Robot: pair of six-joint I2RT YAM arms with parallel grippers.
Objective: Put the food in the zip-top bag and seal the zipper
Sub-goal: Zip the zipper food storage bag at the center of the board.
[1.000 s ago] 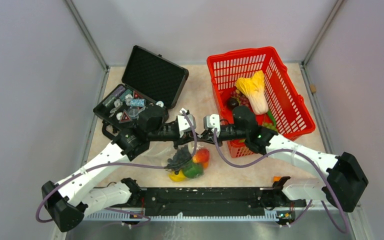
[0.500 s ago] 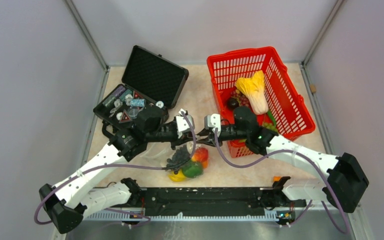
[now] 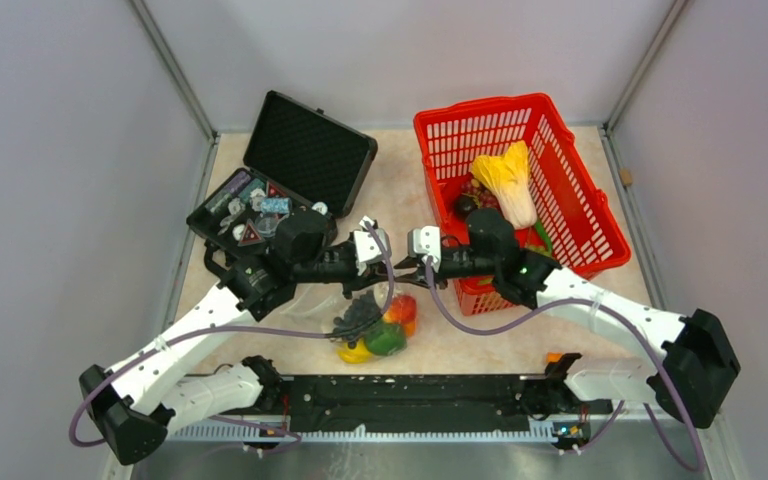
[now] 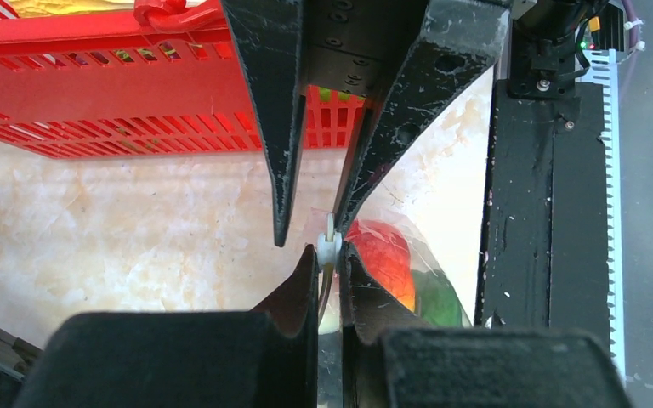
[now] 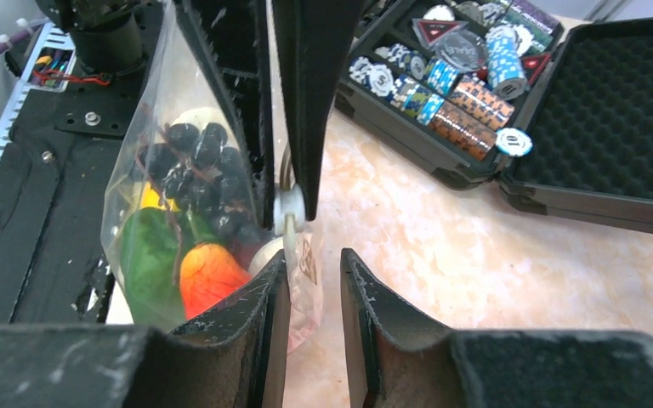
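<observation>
Parting since a second ago, the right tool is now standing narrowly open where it was clamped shut. Nearest the bases, we are seeing the zip-top bag, clear and crinkly, bulging with food: dark grapes, a green pepper, an orange-red fruit and a yellow lemon. It is hanging just below the two tools, over the counter. The left tool is pinching the zipper at its whitish end, while the right tool's fingers are flanking that same strip without gripping it. All three views are showing us the bag's contents. Farther back, the overhead view is showing a pale cabbage lying in the red basket, with the open black case to its left.
</observation>
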